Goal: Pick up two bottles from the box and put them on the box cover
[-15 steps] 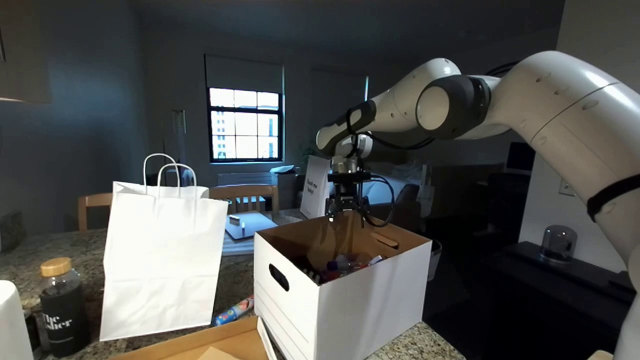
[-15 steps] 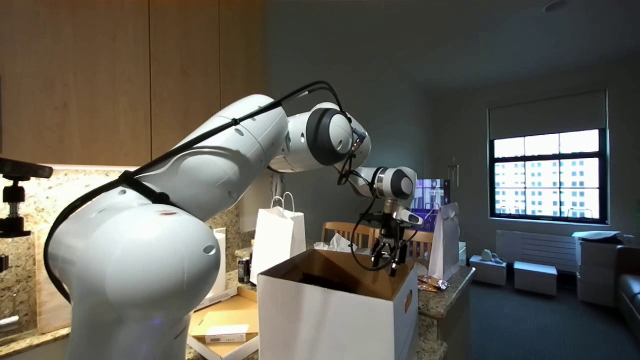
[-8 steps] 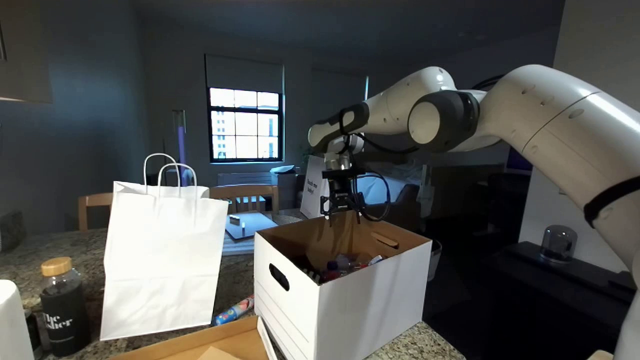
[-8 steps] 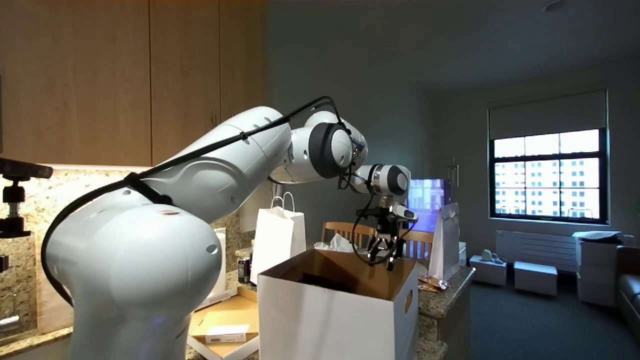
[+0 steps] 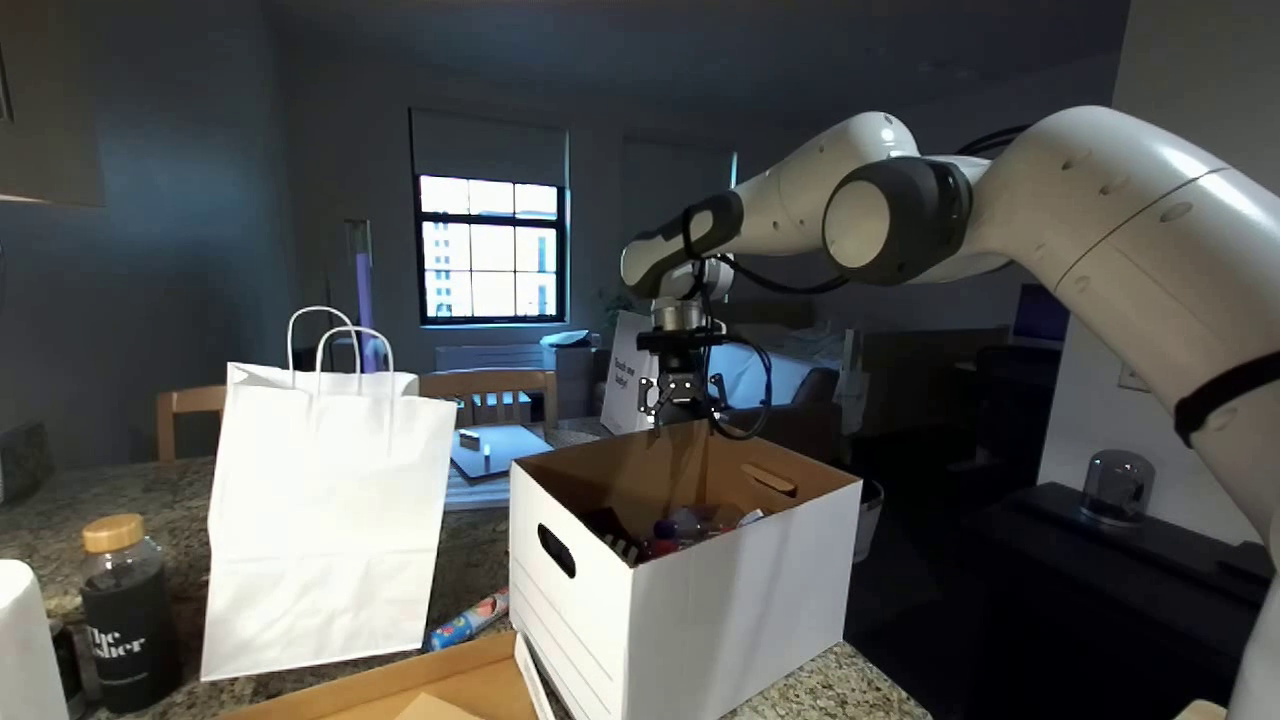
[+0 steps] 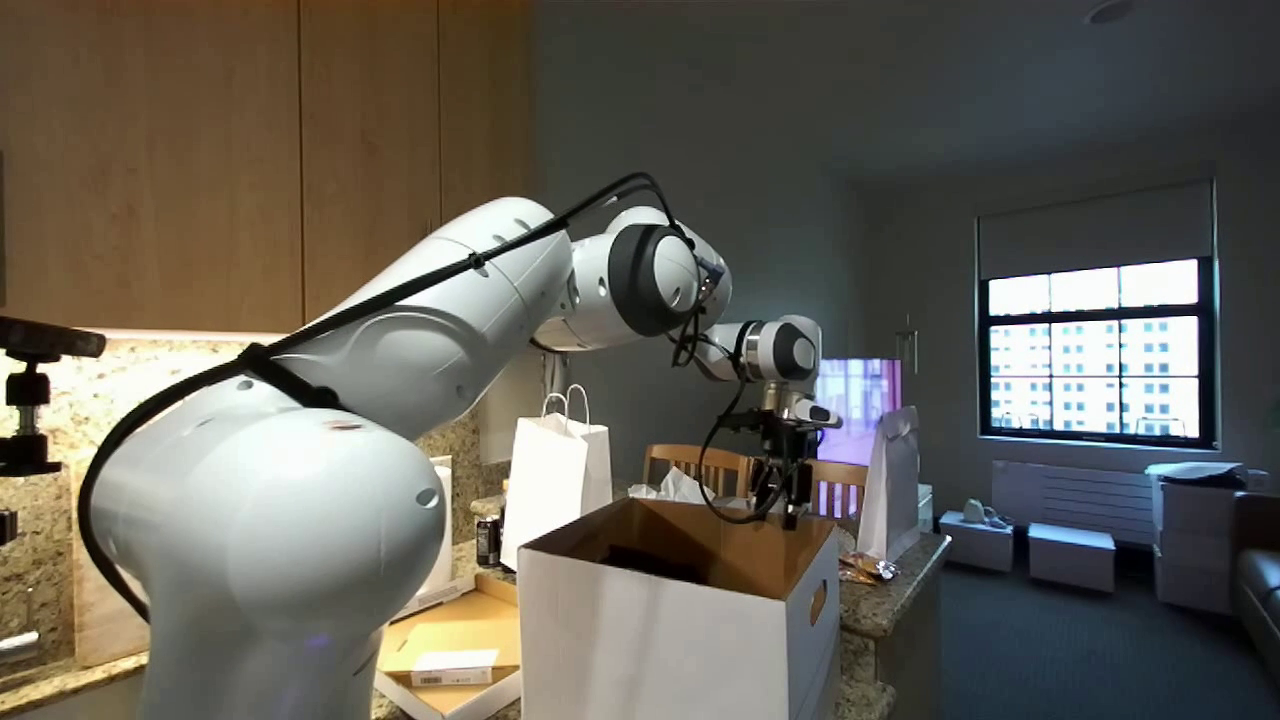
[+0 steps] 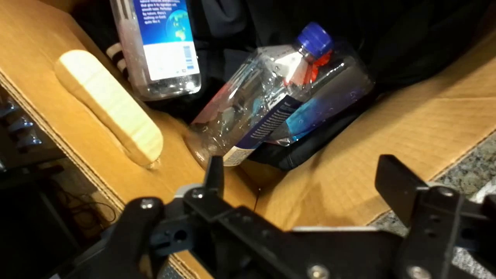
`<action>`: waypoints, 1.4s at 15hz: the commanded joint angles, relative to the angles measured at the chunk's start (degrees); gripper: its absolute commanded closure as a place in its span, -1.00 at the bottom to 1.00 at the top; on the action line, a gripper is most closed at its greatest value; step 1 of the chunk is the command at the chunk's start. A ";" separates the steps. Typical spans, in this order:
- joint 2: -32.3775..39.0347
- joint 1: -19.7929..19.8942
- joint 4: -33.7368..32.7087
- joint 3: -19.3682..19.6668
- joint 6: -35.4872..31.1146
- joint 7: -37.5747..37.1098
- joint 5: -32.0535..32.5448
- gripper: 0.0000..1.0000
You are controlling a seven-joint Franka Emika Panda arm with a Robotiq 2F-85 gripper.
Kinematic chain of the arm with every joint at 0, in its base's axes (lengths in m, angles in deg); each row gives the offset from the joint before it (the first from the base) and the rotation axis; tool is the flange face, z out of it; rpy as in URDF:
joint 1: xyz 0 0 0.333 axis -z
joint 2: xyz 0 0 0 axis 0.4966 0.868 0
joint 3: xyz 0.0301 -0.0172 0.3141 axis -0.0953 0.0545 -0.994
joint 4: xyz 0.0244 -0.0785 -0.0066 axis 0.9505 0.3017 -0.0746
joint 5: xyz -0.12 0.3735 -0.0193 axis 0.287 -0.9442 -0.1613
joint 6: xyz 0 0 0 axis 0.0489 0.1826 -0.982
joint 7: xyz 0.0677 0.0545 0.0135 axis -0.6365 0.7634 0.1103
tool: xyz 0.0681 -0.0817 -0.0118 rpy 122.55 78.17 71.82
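Over a corner of the white box (image 5: 735,600) hangs my gripper (image 5: 685,425), around rim height in both exterior views. Its black fingers (image 7: 214,176) stand wide apart in the wrist view, with nothing between them. Inside the box lies a clear bottle (image 7: 232,120) with a purple-blue cap, its base close to one fingertip in that picture. Partly under it is another clear bottle (image 7: 327,104) with a blue label. A third bottle (image 7: 170,58), with a blue and white label, lies beside the hand hole. The box cover (image 6: 490,690), brown inside, lies upturned beside the box with a flat brown piece in it.
Dark cloth (image 7: 418,35) lies under the bottles. The brown box walls (image 7: 410,112) rise around the bottles. A white paper bag (image 5: 325,530), a dark bottle with a wooden lid (image 5: 128,620) and a blue patterned tube (image 5: 468,620) stand or lie on the counter.
My gripper has risen slightly and turned about its upright axis. The arm dipped and came up again. The box has shifted very slightly. The jaws have stayed open.
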 commanded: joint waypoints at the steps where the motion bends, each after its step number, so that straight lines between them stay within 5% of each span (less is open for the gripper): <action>1: -6.04 -0.04 7.29 0.23 -3.31 -4.09 -0.50 -1.00; 9: -13.00 0.11 15.27 0.40 -13.39 -11.21 -0.06 -1.00; 10: -9.58 0.40 10.41 0.00 -9.91 -10.23 0.30 -1.00; 14: -10.60 0.42 11.61 0.06 -11.37 -10.24 0.30 -1.00; 21: -13.39 -2.72 22.13 -2.54 -14.09 -10.70 -0.21 -1.00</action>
